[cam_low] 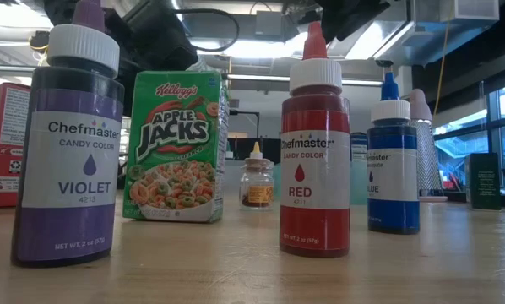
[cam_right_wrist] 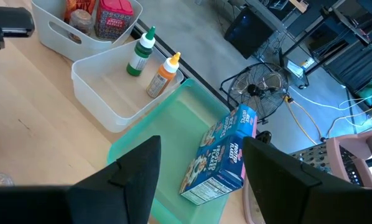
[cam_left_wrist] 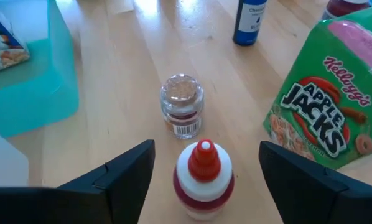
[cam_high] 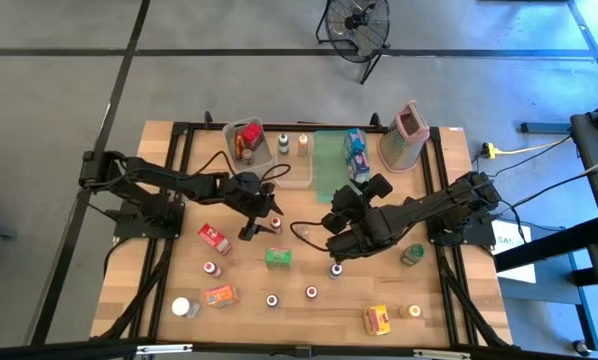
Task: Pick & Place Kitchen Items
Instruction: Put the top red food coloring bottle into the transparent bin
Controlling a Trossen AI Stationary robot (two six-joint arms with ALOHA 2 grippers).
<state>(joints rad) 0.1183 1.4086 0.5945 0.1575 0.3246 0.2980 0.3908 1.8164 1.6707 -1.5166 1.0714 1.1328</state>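
My left gripper point(cam_high: 250, 231) is open and low over the table's middle. In the left wrist view point(cam_left_wrist: 206, 155) its fingers stand on either side of a small bottle with a white cap and red tip point(cam_left_wrist: 203, 177), apart from it. Just beyond stand a little cork-topped jar point(cam_left_wrist: 182, 106), a green Apple Jacks box point(cam_left_wrist: 326, 118) and a blue bottle point(cam_left_wrist: 248, 22). My right gripper point(cam_high: 331, 222) is open and empty right of centre, facing the green tray point(cam_right_wrist: 167, 168) and the blue cereal box point(cam_right_wrist: 220, 162) lying in it.
Two clear bins point(cam_high: 247, 140) point(cam_high: 294, 165) and a metal grater point(cam_high: 406, 135) stand at the far edge. Several small bottles, jars and boxes are scattered over the near half, among them a red box point(cam_high: 215, 238), a yellow box point(cam_high: 378, 320) and a violet bottle point(cam_low: 67, 143).
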